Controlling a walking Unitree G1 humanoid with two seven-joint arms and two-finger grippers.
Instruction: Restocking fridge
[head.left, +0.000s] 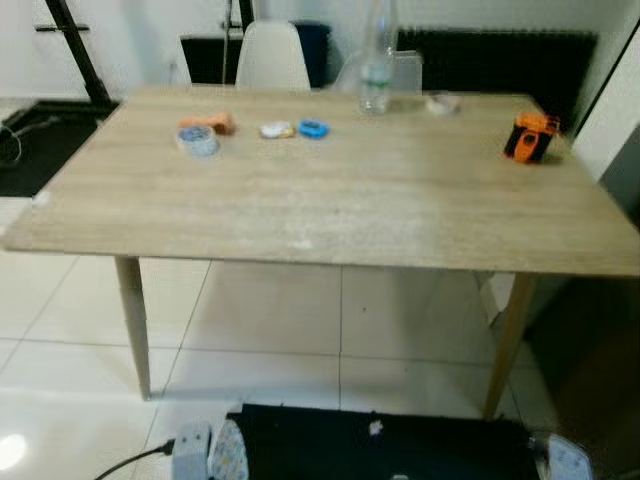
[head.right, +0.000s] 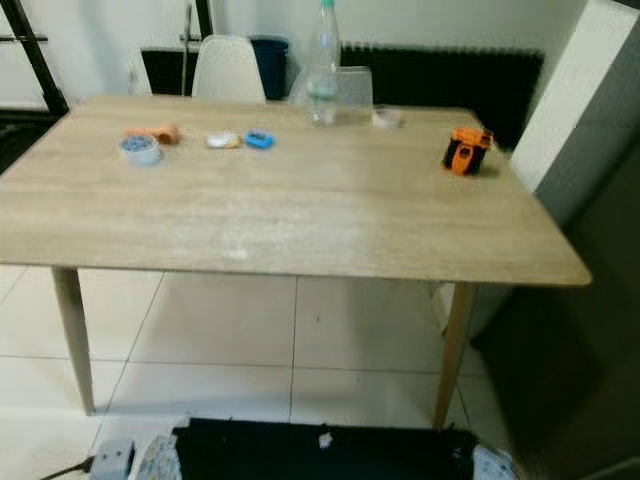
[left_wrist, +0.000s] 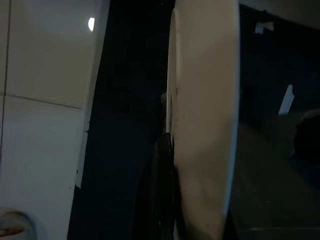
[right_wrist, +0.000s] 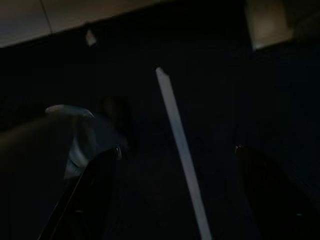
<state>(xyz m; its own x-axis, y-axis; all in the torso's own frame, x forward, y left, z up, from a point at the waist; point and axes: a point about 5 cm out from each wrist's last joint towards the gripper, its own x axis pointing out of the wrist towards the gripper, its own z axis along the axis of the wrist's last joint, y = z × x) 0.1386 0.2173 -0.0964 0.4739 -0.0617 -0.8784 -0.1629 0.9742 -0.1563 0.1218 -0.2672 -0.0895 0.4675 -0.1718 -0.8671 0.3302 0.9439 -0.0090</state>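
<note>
Right jaws (right_wrist: 175, 195) apart and empty, left jaws' state unclear; clear bottle (head.left: 376, 60) upright on wooden table (head.left: 330, 215).

Low down at the near edge of the head views is a wide, flat black panel with a small pale mark near its centre. A rounded silver-grey object flanks the panel on the left, with faint coloured speckles on its surface and a black cable (head.left: 130, 462) leading off to the left. A matching pale grey object (head.left: 565, 458) sits at the right. The right gripper (right_wrist: 180, 195) shows two long, dark, glossy fingers (right_wrist: 90, 195). The left wrist view shows a smooth cream-coloured curved shell (left_wrist: 205, 125) beside a narrow black finger (left_wrist: 161, 190).
</note>
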